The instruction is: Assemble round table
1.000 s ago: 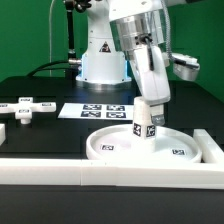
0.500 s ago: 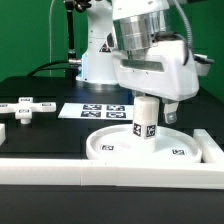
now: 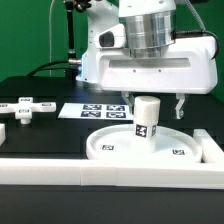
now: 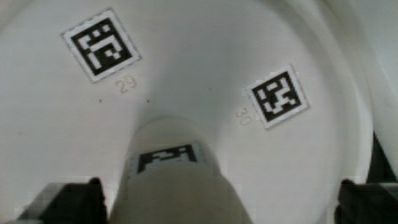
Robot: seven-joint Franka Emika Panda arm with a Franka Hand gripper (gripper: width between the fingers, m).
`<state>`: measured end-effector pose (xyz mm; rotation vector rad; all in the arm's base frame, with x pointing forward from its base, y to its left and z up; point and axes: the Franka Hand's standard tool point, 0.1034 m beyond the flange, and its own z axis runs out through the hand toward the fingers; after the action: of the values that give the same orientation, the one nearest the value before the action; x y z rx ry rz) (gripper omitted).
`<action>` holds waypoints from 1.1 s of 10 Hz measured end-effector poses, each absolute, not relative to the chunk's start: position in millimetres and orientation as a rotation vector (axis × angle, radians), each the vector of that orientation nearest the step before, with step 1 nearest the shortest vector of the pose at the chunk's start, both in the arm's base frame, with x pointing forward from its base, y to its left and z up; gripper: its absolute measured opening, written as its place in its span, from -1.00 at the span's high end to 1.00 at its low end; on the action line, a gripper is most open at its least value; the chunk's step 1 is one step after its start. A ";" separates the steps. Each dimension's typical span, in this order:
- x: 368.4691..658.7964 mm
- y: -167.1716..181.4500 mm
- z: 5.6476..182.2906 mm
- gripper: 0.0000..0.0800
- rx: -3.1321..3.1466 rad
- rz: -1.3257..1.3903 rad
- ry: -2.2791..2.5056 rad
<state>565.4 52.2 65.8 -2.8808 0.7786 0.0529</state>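
The wide rimmed disc lies on the table at the front. The short thick post stands upright on its middle. My gripper hangs over the post with its fingers spread wide, one on each side of the post's top and clear of it. In the wrist view the post rises between the two dark fingertips, with gaps on both sides, above the disc and its tags. My gripper is open there. The cross-shaped piece lies at the exterior view's left.
The marker board lies flat behind the disc. Long white rails run along the front and the exterior view's right, close to the disc. The robot base stands at the back.
My hand has turned about its vertical axis and now faces the camera broadside. The fingers have stayed spread apart. The post stays upright on the disc.
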 end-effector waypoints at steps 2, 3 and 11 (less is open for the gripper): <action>565.5 50.9 65.6 -0.62 -2.927 0.036 0.573; 566.6 50.0 66.1 -0.62 -2.973 0.015 0.387; 571.7 47.4 67.8 -0.62 -2.989 -0.070 -0.598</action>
<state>571.7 47.4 67.8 -2.9888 -0.5976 -0.0702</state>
